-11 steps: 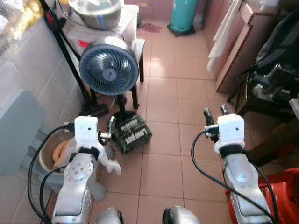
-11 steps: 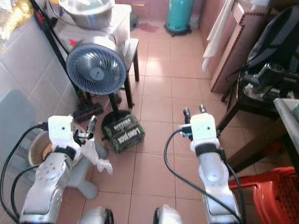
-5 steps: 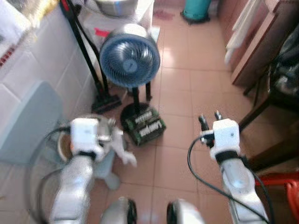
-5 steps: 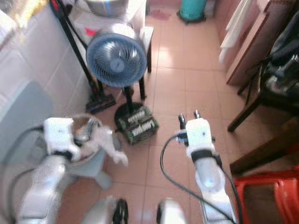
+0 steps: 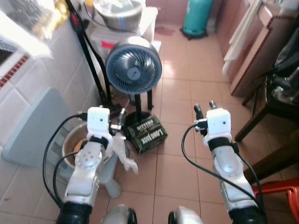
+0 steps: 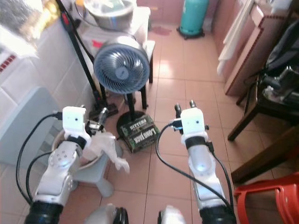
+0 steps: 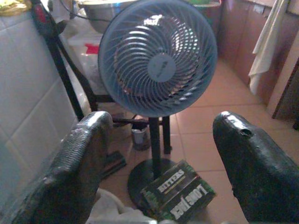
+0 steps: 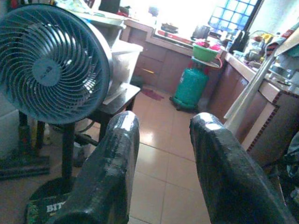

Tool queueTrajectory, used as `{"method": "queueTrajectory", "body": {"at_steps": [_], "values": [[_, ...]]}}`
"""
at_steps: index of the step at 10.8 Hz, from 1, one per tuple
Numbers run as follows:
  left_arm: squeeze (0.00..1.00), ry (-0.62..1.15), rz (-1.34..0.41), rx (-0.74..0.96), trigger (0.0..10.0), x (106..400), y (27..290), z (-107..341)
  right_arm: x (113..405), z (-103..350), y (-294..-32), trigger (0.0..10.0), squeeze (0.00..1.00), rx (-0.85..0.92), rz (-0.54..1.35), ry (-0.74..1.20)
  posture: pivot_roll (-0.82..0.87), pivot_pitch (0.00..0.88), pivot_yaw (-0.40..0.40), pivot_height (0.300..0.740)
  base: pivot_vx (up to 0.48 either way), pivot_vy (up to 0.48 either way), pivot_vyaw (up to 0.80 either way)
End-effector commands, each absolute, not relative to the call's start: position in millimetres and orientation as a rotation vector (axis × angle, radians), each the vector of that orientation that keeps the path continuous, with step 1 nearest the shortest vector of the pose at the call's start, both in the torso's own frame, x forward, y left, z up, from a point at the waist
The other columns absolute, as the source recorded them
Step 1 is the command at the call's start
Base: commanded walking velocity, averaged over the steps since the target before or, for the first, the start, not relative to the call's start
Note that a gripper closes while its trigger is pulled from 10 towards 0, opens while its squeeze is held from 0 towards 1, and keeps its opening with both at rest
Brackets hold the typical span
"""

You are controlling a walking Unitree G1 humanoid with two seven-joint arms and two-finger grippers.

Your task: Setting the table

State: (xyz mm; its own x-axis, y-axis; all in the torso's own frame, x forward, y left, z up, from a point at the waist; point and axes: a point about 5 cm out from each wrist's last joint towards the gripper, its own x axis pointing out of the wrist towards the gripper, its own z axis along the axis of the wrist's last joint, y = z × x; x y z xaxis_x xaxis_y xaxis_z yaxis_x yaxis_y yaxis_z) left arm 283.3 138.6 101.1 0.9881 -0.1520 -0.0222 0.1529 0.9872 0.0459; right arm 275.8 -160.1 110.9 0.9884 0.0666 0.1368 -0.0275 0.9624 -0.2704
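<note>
Both arms reach out above a tiled kitchen floor (image 5: pixel 182 88). The left claw (image 5: pixel 122 117) stands spread, a crumpled white cloth (image 5: pixel 122 151) hanging just below it over a bowl (image 5: pixel 70 144). The right claw (image 5: pixel 204 108) is parted and empty. Ahead stand a blue fan (image 5: pixel 133 71) and a green carton (image 5: pixel 148 133).

Seen from head height looking steeply down, and close-up along each wrist's black fingers, all views sharing the round blue-grilled pedestal fan (image 5: pixel 133 72).
</note>
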Motion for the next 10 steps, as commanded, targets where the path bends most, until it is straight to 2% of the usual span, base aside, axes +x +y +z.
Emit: {"method": "queueTrajectory", "body": {"at_steps": [1,3,5,7,10], "values": [[0.00,0.019,-0.135,0.055,10.0,282.3,144.8,97.3,272.0,106.7,-165.8,10.0,0.00,-0.279,0.030,-0.144,-0.06,0.000,0.039,0.740,0.000,0.000,0.00],[0.00,0.045,-0.103,0.050,10.0,274.6,148.8,86.8,260.0,96.8,-172.6,10.0,0.00,-0.290,0.026,-0.116,-0.06,0.000,0.034,0.740,0.000,0.000,0.00],[0.00,0.068,-0.123,0.056,10.0,256.3,148.7,80.6,248.0,90.6,-172.4,10.0,0.00,-0.278,0.029,-0.082,-0.05,0.000,0.030,0.740,0.000,0.480,-0.80],[0.00,0.075,-0.122,0.063,10.0,251.6,151.8,81.8,247.5,93.9,-166.2,10.0,0.00,-0.270,0.042,-0.090,-0.04,0.020,0.035,0.740,0.000,0.480,-0.80],[0.00,0.061,-0.162,0.060,10.0,242.1,150.9,86.8,247.6,92.7,-165.0,10.0,0.00,-0.243,0.029,-0.071,-0.03,0.065,0.033,0.740,0.000,0.000,-0.80]]}}
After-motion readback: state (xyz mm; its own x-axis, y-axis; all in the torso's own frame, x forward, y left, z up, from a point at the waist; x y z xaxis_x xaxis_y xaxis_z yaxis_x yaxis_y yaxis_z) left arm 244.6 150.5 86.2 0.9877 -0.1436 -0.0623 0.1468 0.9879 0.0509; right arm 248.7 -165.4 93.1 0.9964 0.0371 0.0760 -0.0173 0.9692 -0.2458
